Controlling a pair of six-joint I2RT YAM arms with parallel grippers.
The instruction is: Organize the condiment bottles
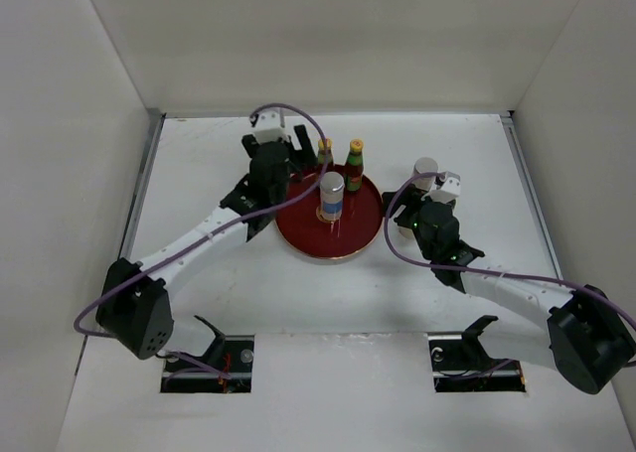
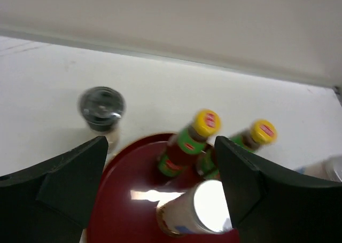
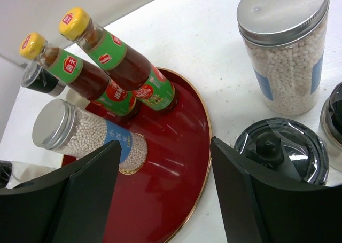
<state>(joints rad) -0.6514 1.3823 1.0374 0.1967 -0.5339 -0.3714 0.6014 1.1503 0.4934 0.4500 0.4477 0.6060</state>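
Two slim red sauce bottles with yellow caps [image 1: 325, 154] [image 1: 355, 164] stand at the back of the round dark-red tray [image 1: 363, 235]. A silver-lidded jar of white beads [image 1: 331, 196] stands on the tray's centre. My left gripper [image 2: 160, 144] is open at the tray's left rim; one sauce bottle [image 2: 187, 147] stands ahead between its fingers, untouched, and the bead jar [image 2: 197, 211] is close to the right finger. My right gripper [image 3: 165, 144] is open over the tray's right rim [image 3: 206, 147] and holds nothing. A black-lidded shaker [image 3: 280, 149] sits beside its right finger.
Off the tray stand a second silver-lidded bead jar [image 3: 286, 45], another black-lidded jar [image 3: 334, 120] at the right edge, and a black-lidded shaker [image 2: 101, 107] left of the tray. White walls enclose the table on three sides.
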